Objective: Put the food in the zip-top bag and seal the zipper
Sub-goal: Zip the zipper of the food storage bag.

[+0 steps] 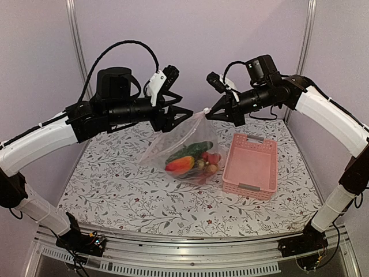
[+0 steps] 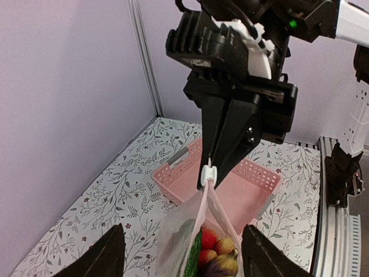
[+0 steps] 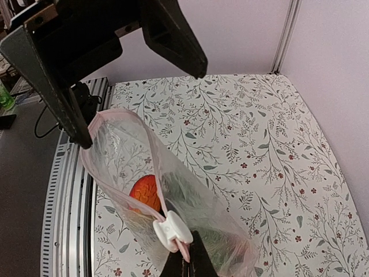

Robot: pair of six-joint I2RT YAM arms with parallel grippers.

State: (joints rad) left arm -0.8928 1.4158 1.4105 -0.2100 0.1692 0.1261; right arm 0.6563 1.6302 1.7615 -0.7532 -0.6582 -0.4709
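The clear zip-top bag [image 1: 173, 144] hangs over the table with food inside: an orange pepper [image 1: 180, 164], a green cucumber [image 1: 195, 150] and red fruits [image 1: 212, 157]. My right gripper [image 1: 210, 113] is shut on the bag's top corner, just beside the white slider [image 3: 170, 231] of the pink zipper [image 3: 143, 134]. The mouth gapes open from the slider to the far end. My left gripper [image 1: 180, 115] is open, its fingers [image 2: 109, 257] standing either side of the bag's upper edge [image 2: 202, 199]. Red fruits [image 2: 209, 238] and a purple eggplant [image 2: 222, 266] show through the plastic.
A pink slotted basket [image 1: 251, 164] stands on the floral tablecloth right of the bag, with nothing in it. Lilac walls with metal posts close the back and sides. The rail with the arm bases runs along the near edge.
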